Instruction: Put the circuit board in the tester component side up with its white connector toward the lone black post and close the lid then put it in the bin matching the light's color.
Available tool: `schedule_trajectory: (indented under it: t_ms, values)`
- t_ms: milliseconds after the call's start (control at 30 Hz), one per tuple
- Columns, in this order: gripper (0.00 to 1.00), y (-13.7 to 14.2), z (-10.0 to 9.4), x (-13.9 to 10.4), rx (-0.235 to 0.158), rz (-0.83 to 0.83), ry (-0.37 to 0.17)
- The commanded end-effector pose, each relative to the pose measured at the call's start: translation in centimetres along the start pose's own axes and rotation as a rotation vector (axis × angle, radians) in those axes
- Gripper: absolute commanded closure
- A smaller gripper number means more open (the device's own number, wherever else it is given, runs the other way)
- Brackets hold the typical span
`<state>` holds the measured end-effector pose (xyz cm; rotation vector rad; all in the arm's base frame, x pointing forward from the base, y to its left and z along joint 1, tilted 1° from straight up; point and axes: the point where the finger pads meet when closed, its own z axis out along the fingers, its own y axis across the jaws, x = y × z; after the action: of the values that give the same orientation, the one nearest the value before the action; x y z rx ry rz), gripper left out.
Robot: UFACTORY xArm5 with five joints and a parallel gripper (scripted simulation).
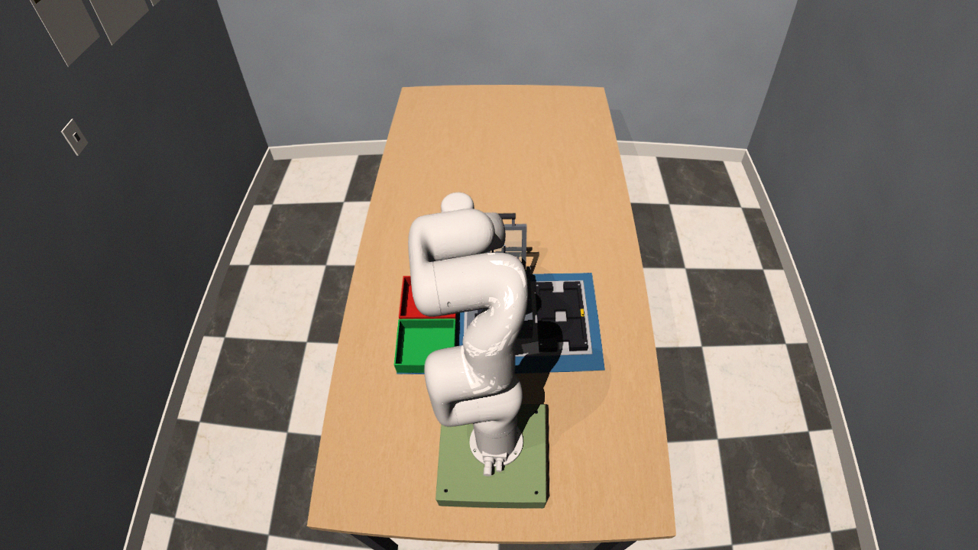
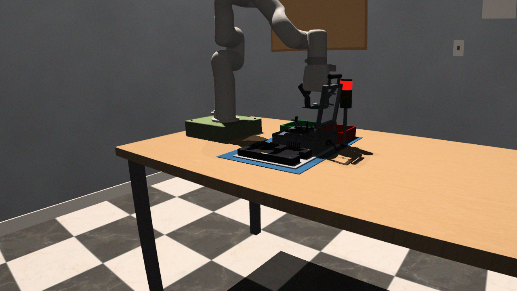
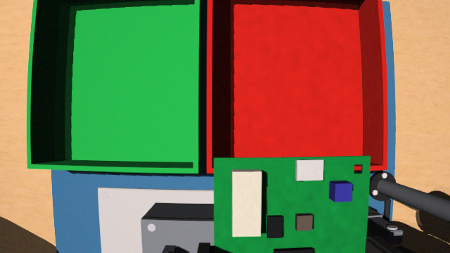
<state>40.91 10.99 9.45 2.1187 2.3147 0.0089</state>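
We see a glossy white arm [image 1: 478, 294] on a matt green base plate [image 1: 533, 489], pale wood-grain table [image 1: 506, 150] beneath it, matt green circuit board [image 3: 316, 207], red bin [image 3: 373, 70] and green bin [image 3: 49, 88] beside it looking like smooth plastic.

- Tester [image 2: 296, 139]: the tray [image 2: 271, 153] lies just before it, the two bins [image 2: 341, 131] behind.
- Signal light [image 2: 346, 93]: stands beside the tester's raised lid [image 2: 327, 104].
- Circuit board [image 3: 292, 204]: held by the gripper [image 2: 307, 99] above the tester.
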Motion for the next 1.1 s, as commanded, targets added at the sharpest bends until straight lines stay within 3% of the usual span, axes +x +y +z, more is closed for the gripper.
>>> schedule_trajectory:
  t_ms: [0,233,467,1067]
  values:
    - [0.21,0.9,0.6,2.3,-0.003,0.002,0.001]
    - [0.21,1.9,2.1,7.0,-0.003,0.002,0.002]
    - [0.21,2.6,3.0,10.1,-0.003,0.002,0.003]
    - [0.21,2.9,3.3,11.3,-0.003,0.002,0.003]
